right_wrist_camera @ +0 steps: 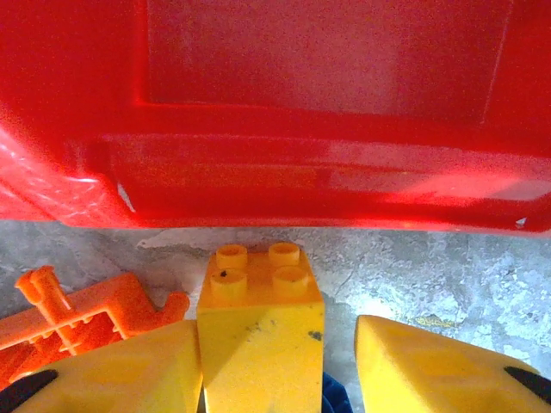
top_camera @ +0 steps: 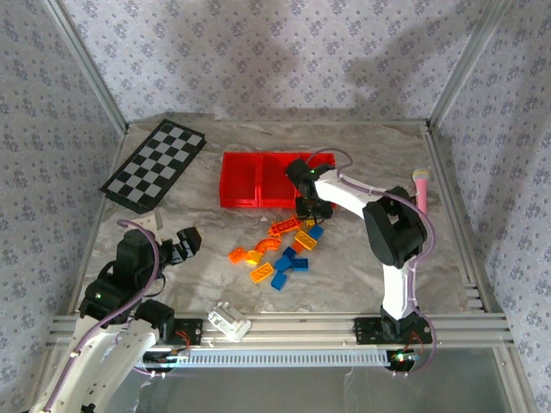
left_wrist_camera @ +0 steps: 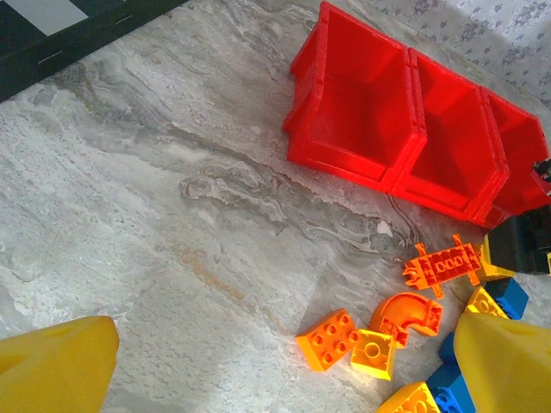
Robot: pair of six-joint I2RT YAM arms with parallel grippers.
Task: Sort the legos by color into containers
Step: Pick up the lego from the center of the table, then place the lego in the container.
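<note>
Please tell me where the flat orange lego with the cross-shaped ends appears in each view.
Top external: flat orange lego near the centre, just in front of the red containers.
Left wrist: right of centre, below the containers.
Right wrist: lower left, beside the yellow brick.
Shared landmark: the red containers' front wall.

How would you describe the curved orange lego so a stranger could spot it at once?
Find the red containers at the table's back; the legos lie scattered just in front. On the pile's left-arm side sits the curved orange lego, the only arch among blocky bricks.
</note>
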